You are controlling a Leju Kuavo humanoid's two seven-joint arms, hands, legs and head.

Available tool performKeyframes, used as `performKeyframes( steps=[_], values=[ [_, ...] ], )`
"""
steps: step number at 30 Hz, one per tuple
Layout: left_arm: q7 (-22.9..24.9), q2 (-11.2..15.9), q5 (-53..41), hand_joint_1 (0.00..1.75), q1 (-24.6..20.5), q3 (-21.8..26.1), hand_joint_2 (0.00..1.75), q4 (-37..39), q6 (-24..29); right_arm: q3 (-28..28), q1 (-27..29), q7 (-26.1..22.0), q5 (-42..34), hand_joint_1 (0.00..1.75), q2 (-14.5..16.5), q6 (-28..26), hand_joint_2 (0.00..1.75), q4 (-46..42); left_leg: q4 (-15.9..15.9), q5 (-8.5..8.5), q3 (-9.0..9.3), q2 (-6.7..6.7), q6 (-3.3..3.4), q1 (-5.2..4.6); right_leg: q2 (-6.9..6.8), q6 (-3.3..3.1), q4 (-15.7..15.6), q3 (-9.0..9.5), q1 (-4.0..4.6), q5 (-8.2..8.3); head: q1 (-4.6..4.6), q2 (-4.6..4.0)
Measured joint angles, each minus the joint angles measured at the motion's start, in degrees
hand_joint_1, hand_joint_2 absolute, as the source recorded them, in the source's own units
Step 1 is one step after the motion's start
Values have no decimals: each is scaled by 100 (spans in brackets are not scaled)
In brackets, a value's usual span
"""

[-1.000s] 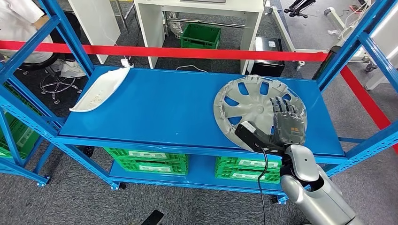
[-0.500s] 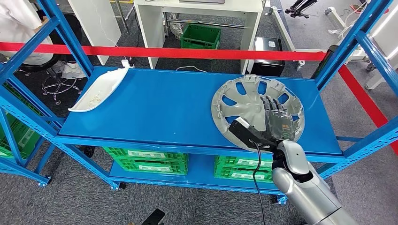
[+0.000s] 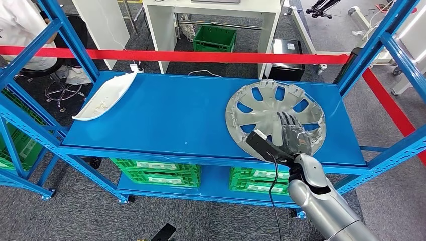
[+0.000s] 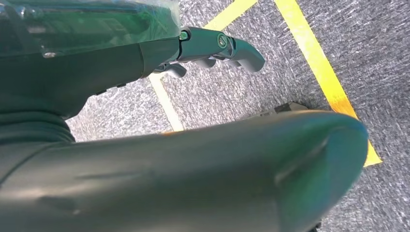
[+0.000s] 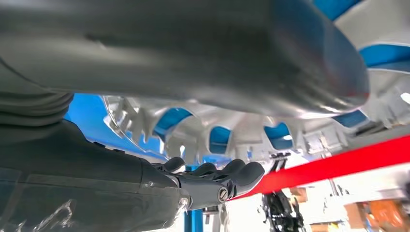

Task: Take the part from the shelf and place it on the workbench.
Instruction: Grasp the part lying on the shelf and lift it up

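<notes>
Head view, left end of the blue shelf: a white curved panel lies at the left edge, partly overhanging the frame, well apart from the task part. Behind the shelf a red barrier tape runs across, with a white desk and a green crate beyond it. Green bins sit on the lower shelf level.

Right half of the shelf: the silver wheel cover lies on the blue surface near the right front edge, its spokes showing blue through the openings. The right robot hand rests over the near right part of the cover, fingers extended and spread flat across the spokes; no closed grip on the rim is visible. In the right wrist view the wheel cover sits close above the dark fingers, and it is unclear whether they touch it.

Left robot hand, left wrist view: hangs over grey carpet with yellow floor tape, fingers loosely extended, holding nothing.
</notes>
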Motion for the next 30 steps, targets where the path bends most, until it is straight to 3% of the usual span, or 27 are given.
performKeyframes(
  steps=[30],
  values=[
    [63, 34, -69, 0, -3, -2, 0, -12, 86, 113, -8, -299, -330, 0, 449, 120, 0, 1025, -1, 1, 1, 0, -1, 1, 1, -1, 0, -1, 2, 0, 1, 0]
  ],
)
